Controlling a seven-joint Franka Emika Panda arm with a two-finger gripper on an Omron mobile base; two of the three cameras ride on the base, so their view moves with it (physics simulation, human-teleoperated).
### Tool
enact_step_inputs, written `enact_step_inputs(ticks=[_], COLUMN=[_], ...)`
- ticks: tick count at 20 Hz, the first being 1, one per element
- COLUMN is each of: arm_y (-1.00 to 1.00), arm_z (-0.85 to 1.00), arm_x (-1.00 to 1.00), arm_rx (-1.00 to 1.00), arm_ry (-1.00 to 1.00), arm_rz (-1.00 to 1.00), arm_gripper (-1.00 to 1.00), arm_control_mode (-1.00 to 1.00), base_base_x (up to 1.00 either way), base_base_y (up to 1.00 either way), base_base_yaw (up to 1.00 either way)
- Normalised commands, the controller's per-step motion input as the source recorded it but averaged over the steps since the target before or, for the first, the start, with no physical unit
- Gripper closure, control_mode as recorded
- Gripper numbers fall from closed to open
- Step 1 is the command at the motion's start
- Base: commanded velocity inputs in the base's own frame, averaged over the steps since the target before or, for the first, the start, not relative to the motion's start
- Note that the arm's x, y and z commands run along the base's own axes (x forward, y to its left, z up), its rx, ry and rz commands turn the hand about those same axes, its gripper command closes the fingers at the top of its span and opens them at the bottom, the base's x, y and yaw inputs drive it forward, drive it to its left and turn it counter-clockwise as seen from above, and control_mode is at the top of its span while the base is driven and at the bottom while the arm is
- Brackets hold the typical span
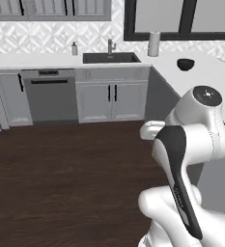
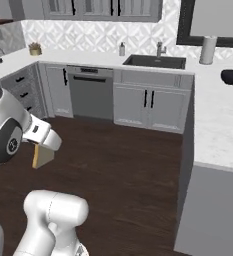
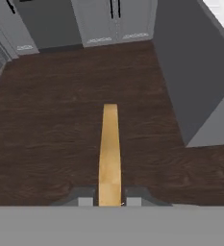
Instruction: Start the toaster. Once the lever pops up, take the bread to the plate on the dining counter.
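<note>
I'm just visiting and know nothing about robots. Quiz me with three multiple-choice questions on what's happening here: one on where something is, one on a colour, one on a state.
1. Where is the bread?
A. on the plate
B. between the gripper's fingers, above the floor
C. in the sink

2. What colour is the bowl on the dining counter?
A. very dark
B. orange
C. white

3. How does the gripper stand?
A. wide open
B. shut on the bread
C. shut on nothing

Answers: 1 B, the hand view shows the slice edge-on between both fingertips over dark wood floor. 2 A, it looks near black against the pale slab. 3 B, both fingertips press its sides.
</note>
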Motion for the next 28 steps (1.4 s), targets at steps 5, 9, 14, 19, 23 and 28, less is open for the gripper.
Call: enact_step_inputs(ticks=[5,9,14,19,23,28], arm_y=[0.0,0.0,0.0,0.0,0.0,0.0], arm_z=[0.0,0.0,0.0,0.0,0.0,0.0], arm_x=[0.0,0.0,0.0,0.0,0.0,0.0], arm_rx=[0.0,0.0,0.0,0.0,0.0,0.0], arm_ry=[0.0,0.0,0.0,0.0,0.0,0.0], arm_rz=[0.0,0.0,0.0,0.0,0.0,0.0], arm_gripper=[1.0,1.0,1.0,1.0,1.0,1.0], arm_control_mode=[1.0,1.0,1.0,1.0,1.0,1.0], base_base_x=[0.0,0.0,0.13,0.21,0.24,0.36], base_base_y=[-1.0,-1.0,-1.0,-1.0,-1.0,-1.0], base_base_yaw=[0.0,0.0,0.0,0.0,0.0,0.0])
